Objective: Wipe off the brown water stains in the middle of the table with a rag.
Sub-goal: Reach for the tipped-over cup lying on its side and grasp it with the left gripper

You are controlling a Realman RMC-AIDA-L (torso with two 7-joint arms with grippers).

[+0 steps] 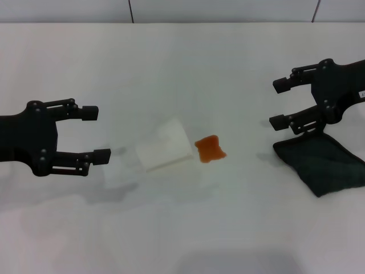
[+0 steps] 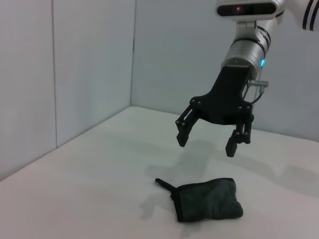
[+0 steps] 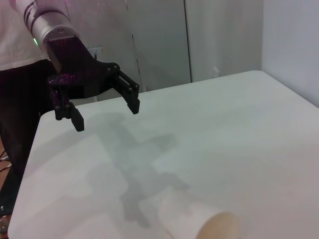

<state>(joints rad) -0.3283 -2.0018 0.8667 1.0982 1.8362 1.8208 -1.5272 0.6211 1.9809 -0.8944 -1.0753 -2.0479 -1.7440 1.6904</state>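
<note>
The brown water stains [image 1: 210,148] form one small orange-brown blotch in the middle of the white table [image 1: 188,68]. The dark green rag [image 1: 322,162] lies crumpled at the right, its loop pointing away from it in the left wrist view, rag [image 2: 207,200]. My right gripper [image 1: 278,104] hangs open just above the rag's near-centre edge, not touching it; the left wrist view shows that gripper [image 2: 206,144] clear above the cloth. At the left, my left gripper [image 1: 97,134] is open and empty, pointing toward the centre, also seen in the right wrist view [image 3: 105,114].
A white paper cup [image 1: 165,145] lies on its side just left of the stain, between it and my left gripper; the cup [image 3: 199,224] shows a brownish mouth in the right wrist view. A grey wall runs behind the table's far edge.
</note>
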